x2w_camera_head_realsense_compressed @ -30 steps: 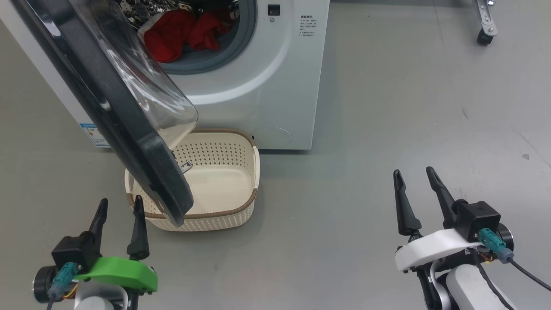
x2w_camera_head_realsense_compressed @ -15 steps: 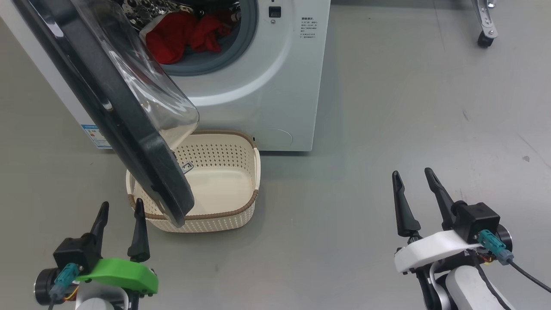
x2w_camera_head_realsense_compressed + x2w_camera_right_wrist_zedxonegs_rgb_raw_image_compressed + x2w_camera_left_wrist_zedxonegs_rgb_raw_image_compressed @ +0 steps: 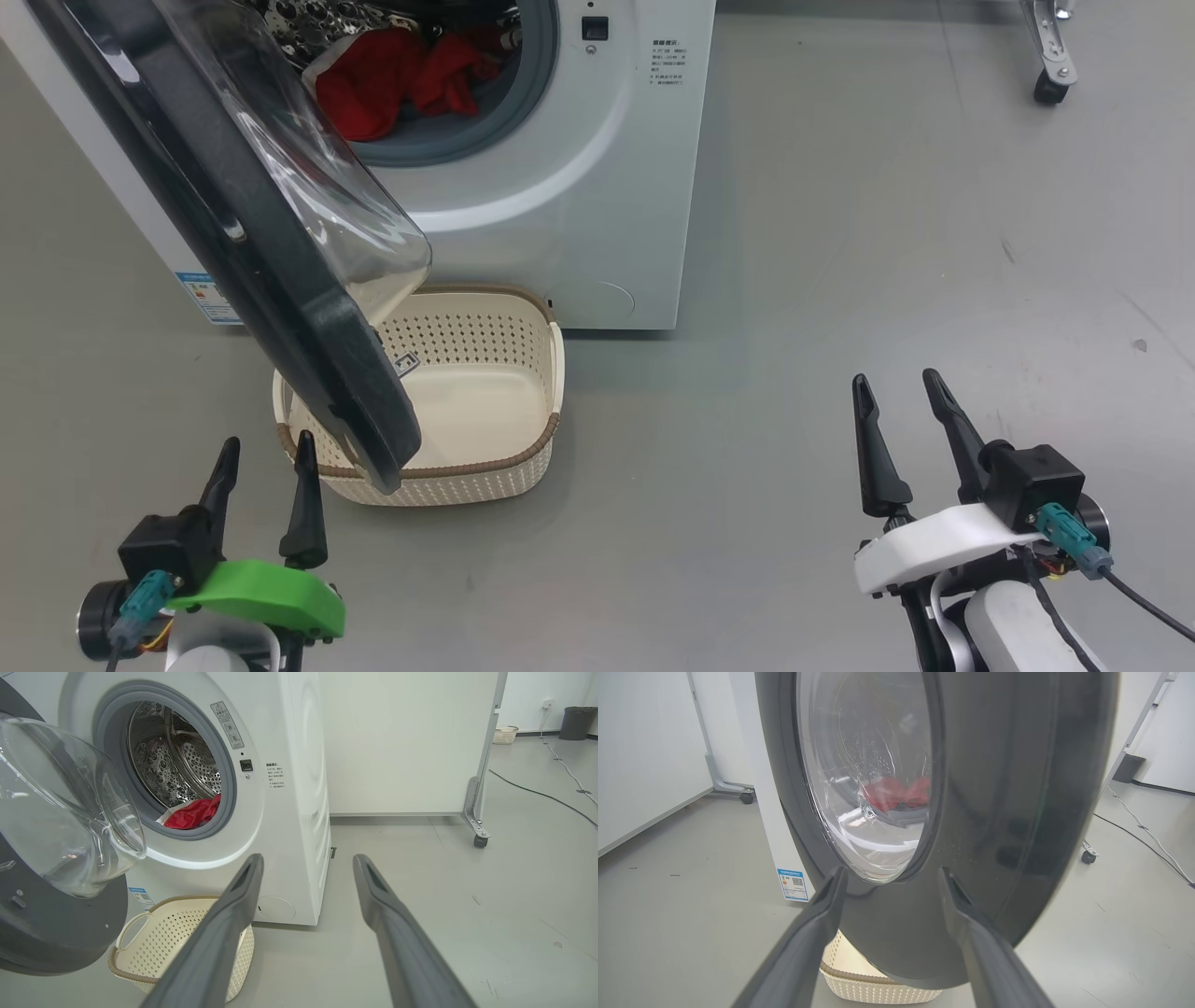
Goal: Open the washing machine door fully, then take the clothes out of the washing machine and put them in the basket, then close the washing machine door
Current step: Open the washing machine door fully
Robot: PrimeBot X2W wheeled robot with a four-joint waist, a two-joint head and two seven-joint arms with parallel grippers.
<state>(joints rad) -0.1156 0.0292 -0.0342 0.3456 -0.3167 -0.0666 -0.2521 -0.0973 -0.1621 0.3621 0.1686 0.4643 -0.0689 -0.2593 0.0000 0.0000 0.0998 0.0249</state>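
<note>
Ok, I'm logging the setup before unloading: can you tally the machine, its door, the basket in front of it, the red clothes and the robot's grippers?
Washing machine: 1
Door: 1
Basket: 1
Red clothes: 1 heap
Grippers: 2, the left gripper and the right gripper
Total: 6

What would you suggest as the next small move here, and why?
Probably ease the open left gripper to the washing machine door edge to swing it wider: it stands half open over the basket, clothes still in the drum.
</note>
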